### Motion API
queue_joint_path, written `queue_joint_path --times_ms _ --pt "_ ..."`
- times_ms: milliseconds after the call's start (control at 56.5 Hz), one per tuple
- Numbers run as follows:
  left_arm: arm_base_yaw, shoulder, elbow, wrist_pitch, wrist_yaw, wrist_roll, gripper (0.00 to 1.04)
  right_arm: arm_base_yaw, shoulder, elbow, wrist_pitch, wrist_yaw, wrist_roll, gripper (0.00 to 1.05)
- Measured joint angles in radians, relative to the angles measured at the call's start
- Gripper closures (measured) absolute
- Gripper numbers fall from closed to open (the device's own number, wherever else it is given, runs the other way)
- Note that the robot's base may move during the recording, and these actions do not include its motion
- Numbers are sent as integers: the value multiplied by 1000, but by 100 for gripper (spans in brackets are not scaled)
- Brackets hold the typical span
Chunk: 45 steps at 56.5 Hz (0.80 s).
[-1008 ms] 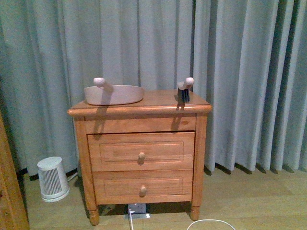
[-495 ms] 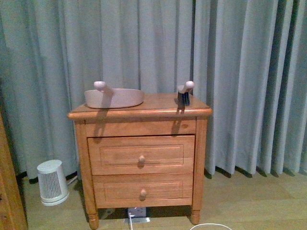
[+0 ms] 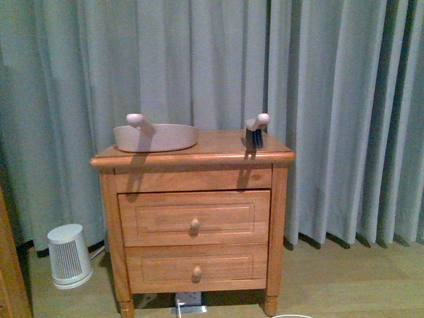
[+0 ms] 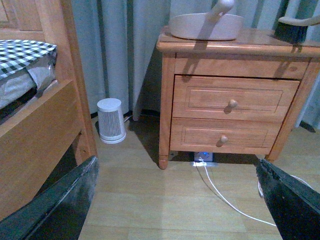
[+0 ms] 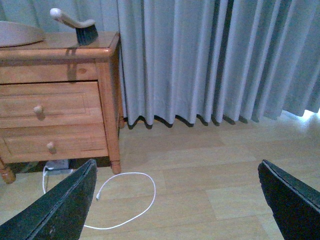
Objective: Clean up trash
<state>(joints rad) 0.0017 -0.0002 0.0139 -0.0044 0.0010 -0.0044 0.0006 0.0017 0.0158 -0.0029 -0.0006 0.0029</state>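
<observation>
No trash shows in any view. A beige dustpan (image 3: 156,137) and a small dark-bristled brush (image 3: 255,129) rest on top of a wooden nightstand (image 3: 196,173) with two drawers. The left wrist view has the dustpan (image 4: 205,26) and brush (image 4: 295,27) high on the nightstand (image 4: 235,97). My left gripper (image 4: 177,200) is open low over the wooden floor, nothing between its fingers. In the right wrist view my right gripper (image 5: 175,200) is open over bare floor, to the right of the nightstand (image 5: 55,107).
A white heater (image 3: 68,255) stands on the floor left of the nightstand. A wooden bed frame (image 4: 40,125) lies further left. A power strip (image 4: 202,157) sits under the nightstand, and a white cable (image 5: 135,200) loops across the floor. Grey curtains (image 5: 210,60) hang behind.
In the front view the nightstand and heater have drifted lower and slightly left. Nothing on the nightstand has moved.
</observation>
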Motion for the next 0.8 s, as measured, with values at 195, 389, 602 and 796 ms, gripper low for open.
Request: queue_joint_path --times_ms 195,389,602,796 --pt "0 0 0 0 -1 0 8 0 0 0 0 0 0 7" --pt "0 0 0 0 -1 0 8 0 0 0 0 0 0 7" --pt "0 0 0 0 -1 0 8 0 0 0 0 0 0 7" --pt "0 0 0 0 -1 0 8 0 0 0 0 0 0 7"
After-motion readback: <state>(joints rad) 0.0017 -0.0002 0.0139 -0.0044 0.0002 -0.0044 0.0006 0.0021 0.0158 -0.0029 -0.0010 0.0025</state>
